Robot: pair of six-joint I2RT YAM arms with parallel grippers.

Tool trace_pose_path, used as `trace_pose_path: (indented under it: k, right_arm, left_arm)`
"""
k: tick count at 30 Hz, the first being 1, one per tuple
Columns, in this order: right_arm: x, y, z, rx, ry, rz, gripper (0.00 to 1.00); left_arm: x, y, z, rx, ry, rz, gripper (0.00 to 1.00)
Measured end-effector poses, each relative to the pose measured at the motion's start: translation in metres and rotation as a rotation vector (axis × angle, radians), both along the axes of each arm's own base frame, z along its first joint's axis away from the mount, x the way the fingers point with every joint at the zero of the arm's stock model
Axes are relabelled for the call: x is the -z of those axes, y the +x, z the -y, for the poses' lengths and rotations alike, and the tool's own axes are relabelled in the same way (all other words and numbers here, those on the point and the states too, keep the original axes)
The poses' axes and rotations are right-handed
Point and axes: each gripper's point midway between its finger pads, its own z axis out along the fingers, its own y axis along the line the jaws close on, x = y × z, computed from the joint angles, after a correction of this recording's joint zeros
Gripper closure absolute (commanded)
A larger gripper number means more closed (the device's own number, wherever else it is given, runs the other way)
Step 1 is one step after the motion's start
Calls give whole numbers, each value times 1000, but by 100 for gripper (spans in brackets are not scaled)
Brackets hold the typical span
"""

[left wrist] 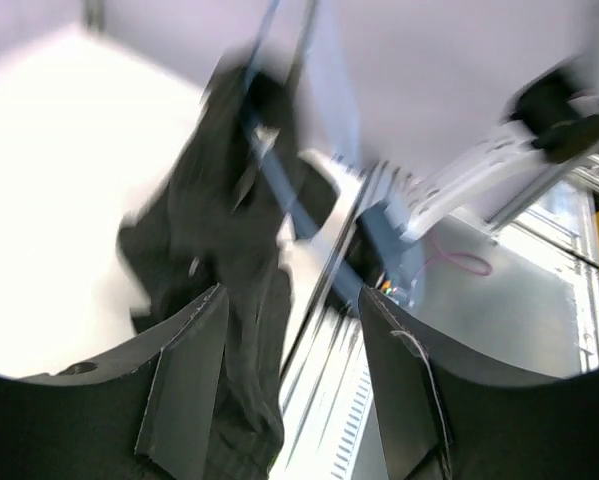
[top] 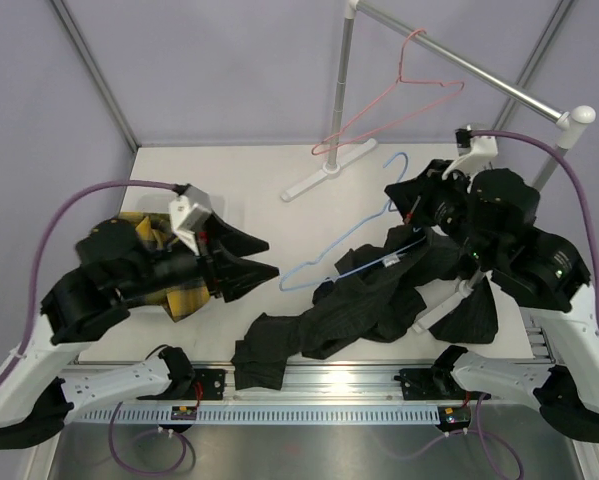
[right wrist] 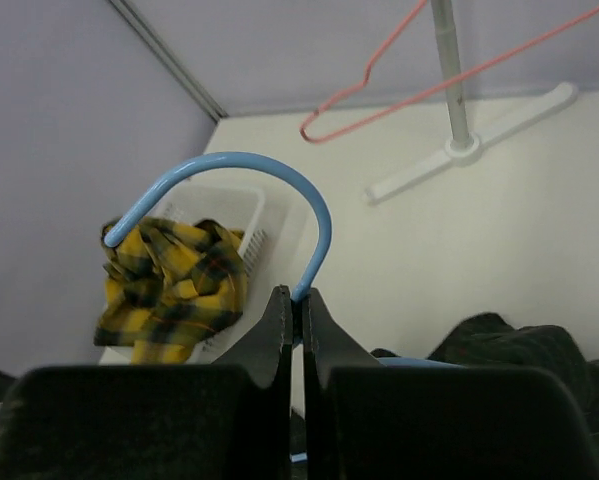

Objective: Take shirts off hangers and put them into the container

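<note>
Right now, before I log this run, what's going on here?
The right tool is shut on the neck of the blue hanger, whose lower wire is still caught in the black shirt heaped on the table. The left tool is open, holding nothing. The plaid shirt already lies in the container, and the pink hanger hangs bare on the rail.

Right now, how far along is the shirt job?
Done: the plaid shirt sits in the bin and the pink hanger hangs bare. In hand: the right gripper is shut on the blue hanger, which seems threaded through the black shirt. The left gripper is open, empty. Left: freeing that shirt and binning it.
</note>
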Motion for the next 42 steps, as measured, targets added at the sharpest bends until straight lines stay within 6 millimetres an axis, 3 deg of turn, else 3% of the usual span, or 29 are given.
trace_pose_path:
  k: [3,6,9,12,16,19,26,32,40,42]
  right_arm:
    - [31,3,-8,-24,-73,-64,100]
    - [34,-2,-4,-35,-92,-66,100]
    - [27,-9,3,-40,-86,-39,100]
    - [23,-12,2,-57,-82,-28,100]
    - [25,-9,-8,-90,-86,-36,100]
    - [30,-3,-18,-107,-97,-51,100]
    - [42,9,-36,-139,-121,-80,100]
    - [40,9,-38,-148,-114,-71,100]
    - [37,8,-39,-153,-108,-66,100]
    - [34,9,-40,-158,-104,-61,100]
  left_arm:
    - [-51,-17,-14,55,-79,125,41]
    - [-63,-30,-30,68,-103,179,40]
    - [-50,-35,-34,81,-81,168,40]
    - [-28,-35,-26,110,-35,129,39]
    - [1,-33,-12,152,22,70,40]
    - [12,-35,-3,188,28,43,40]
    - [13,-40,5,241,9,27,40]
    - [7,-41,8,255,-16,32,41]
    - [18,-35,20,260,8,-5,42]
    - [23,-33,24,261,19,-25,59]
